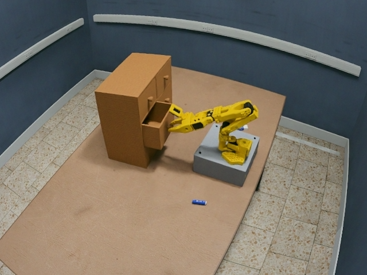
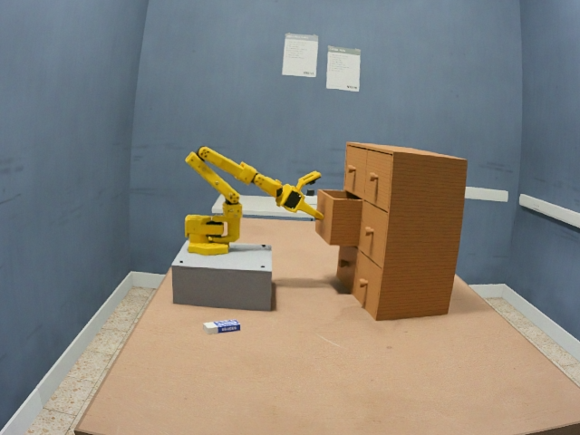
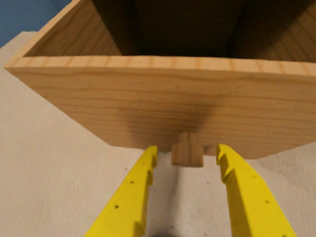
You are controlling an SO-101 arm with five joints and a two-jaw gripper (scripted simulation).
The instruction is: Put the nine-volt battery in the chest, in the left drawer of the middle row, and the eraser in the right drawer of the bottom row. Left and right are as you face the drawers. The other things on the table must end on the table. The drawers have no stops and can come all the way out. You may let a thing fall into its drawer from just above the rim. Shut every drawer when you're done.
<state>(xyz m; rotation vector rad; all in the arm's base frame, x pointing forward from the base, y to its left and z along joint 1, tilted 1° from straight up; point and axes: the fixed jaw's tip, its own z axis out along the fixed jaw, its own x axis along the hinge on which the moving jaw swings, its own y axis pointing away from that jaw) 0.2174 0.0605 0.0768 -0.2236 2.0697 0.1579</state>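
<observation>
Well,
- the gripper (image 1: 170,126) (image 2: 321,216) (image 3: 187,154) is partly open, holding nothing, its fingers either side of a knob (image 3: 188,152);
- that knob's drawer (image 1: 151,136) (image 2: 345,220) (image 3: 163,94), middle row left, is pulled out of the chest (image 1: 123,124) (image 2: 421,234);
- the eraser (image 1: 245,127) (image 2: 221,326) lies on the table (image 1: 133,213) (image 2: 327,370), near the grey block (image 1: 217,171) (image 2: 222,287);
- the battery's place I can't tell.

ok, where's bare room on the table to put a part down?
Good patch: between the eraser and the chest's near side. Another: in front of the eraser. Crowded: gripper at the open drawer.
</observation>
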